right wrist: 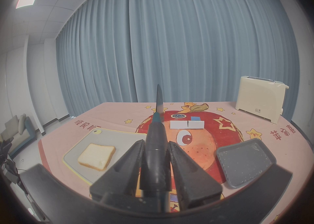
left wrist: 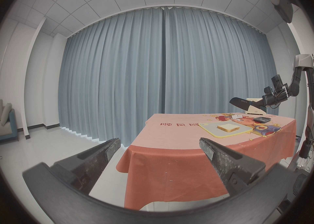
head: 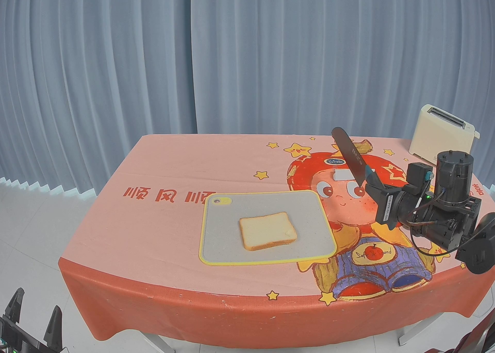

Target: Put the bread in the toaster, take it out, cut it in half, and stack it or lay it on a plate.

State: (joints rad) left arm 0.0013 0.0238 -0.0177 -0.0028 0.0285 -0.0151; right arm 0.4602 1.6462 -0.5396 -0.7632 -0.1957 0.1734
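One slice of bread (head: pixel 268 231) lies flat on a grey cutting board (head: pixel 221 245) with a yellow rim, at the table's middle front. The cream toaster (head: pixel 442 135) stands at the far right corner, its slots empty. My right gripper (head: pixel 375 184) hovers right of the board, shut on the handle of a black knife (head: pixel 349 154) whose blade points up and away. From the right wrist, the knife (right wrist: pixel 157 126) runs between the fingers, with the bread (right wrist: pixel 96 156) and a dark grey plate (right wrist: pixel 245 161) beyond. My left gripper (head: pixel 37 301) hangs open, low beside the table's front left corner.
A small white tag (right wrist: pixel 187 124) lies on the pink tablecloth (head: pixel 170 163) behind the board. The left third of the table is bare cloth. Blue curtains close off the back. From the left wrist, the open left gripper (left wrist: pixel 160 149) faces the table's end.
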